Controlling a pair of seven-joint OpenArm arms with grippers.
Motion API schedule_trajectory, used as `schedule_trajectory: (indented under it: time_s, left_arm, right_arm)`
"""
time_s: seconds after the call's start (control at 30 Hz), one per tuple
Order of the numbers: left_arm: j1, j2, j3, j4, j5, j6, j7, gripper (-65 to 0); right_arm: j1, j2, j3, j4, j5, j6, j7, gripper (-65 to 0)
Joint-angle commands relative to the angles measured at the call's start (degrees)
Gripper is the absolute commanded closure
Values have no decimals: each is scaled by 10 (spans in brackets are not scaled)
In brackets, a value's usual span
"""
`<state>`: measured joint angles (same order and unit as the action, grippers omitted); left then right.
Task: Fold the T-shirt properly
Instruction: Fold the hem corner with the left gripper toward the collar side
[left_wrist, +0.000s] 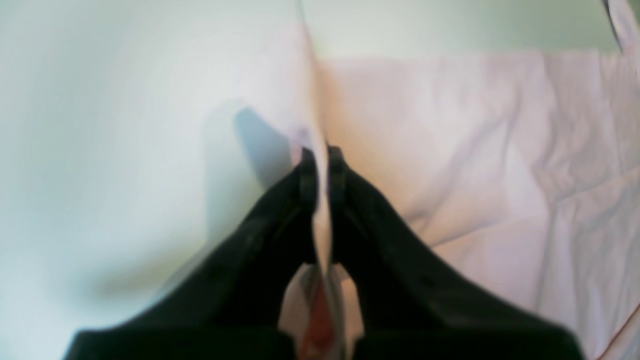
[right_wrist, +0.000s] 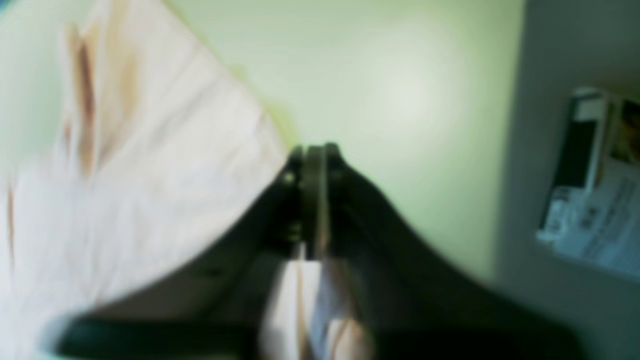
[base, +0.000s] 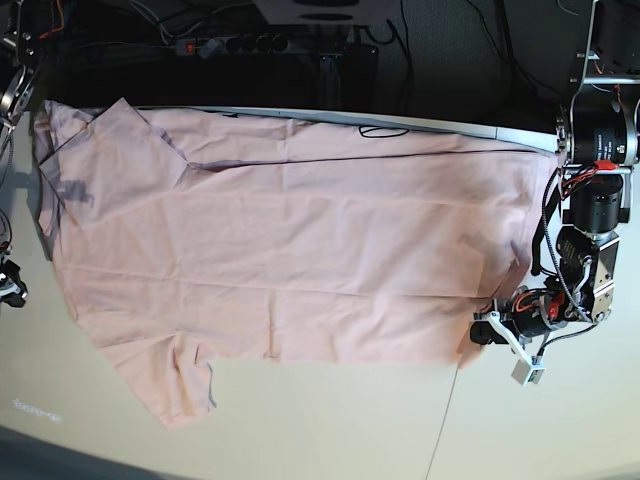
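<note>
The pale pink T-shirt (base: 300, 240) lies spread flat across the table, one sleeve at the near left (base: 180, 390) and the other at the far left (base: 110, 140). At the shirt's near right corner my left gripper (base: 482, 330) is shut on the hem. In the left wrist view its black fingers (left_wrist: 322, 155) pinch a raised fold of the pink cloth (left_wrist: 450, 140). The right wrist view is blurred: the right gripper (right_wrist: 312, 150) has its fingers close together beside the shirt's edge (right_wrist: 150, 165), and cloth shows behind them. Whether it grips is unclear.
A power strip and cables (base: 240, 45) lie behind the table's metal far edge (base: 450, 125). Bare tabletop (base: 330, 420) runs along the front. Part of the right arm (base: 8, 285) shows at the left edge. Past the table edge sits a grey-white device (right_wrist: 590, 185).
</note>
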<state>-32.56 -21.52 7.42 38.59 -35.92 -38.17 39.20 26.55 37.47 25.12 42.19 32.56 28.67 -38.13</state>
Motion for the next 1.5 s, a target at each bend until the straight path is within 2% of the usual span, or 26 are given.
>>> schedule_trajectory:
  time_s: [0.0, 0.07, 0.13, 0.27, 0.37, 0.63, 0.93, 1.1, 1.23, 1.3, 1.33, 1.43, 1.47]
  left_arm:
    - [-19, -5, 10, 15, -9, -18, -9, 0]
    - [-19, -6, 26, 19, -9, -18, -9, 0]
    - [-19, -6, 30, 19, -9, -18, -8, 0]
    - [-19, -12, 30, 19, -10, -18, -8, 0]
    - [-19, -15, 30, 19, -12, -18, -8, 0]
    - [-19, -17, 30, 19, -15, -18, -7, 0]
    - [-19, -26, 30, 19, -15, -18, -8, 0]
    - [-19, -27, 30, 19, -13, -18, -8, 0]
    - [-19, -30, 30, 19, -13, -18, -8, 0]
    - [-19, -33, 30, 19, -13, -18, -10, 0]
    - [-19, -35, 30, 19, -13, -18, -13, 0]
    - [-19, -39, 30, 19, -12, -18, -23, 0]
    - [-19, -41, 30, 19, -11, -18, -27, 0]
  right_arm:
    - [37, 17, 3, -19, -4, 0, 25, -151]
    - [76, 17, 3, -78, -29, 0, 51, -290]
    - [104, 17, 3, -135, -57, 0, 83, -344]
    - [139, 14, 3, -233, -75, 0, 106, -345]
    - [139, -1, 3, -262, -94, 0, 108, -345]
    - [136, -55, -5, -265, -148, 1, 141, -345]
    - [138, -117, -77, -265, -156, 1, 153, -345]
    - [143, -136, -95, -264, -157, 13, 152, -345]
    - [144, -135, -95, -264, -160, 13, 152, -342]
    - [144, -132, -95, -264, -182, 13, 153, -285]
    - [144, -131, -95, -261, -198, 13, 153, -230]
    - [142, -126, -95, -249, -241, 13, 157, -8]
    - [142, -124, -95, -243, -256, 13, 157, 0]
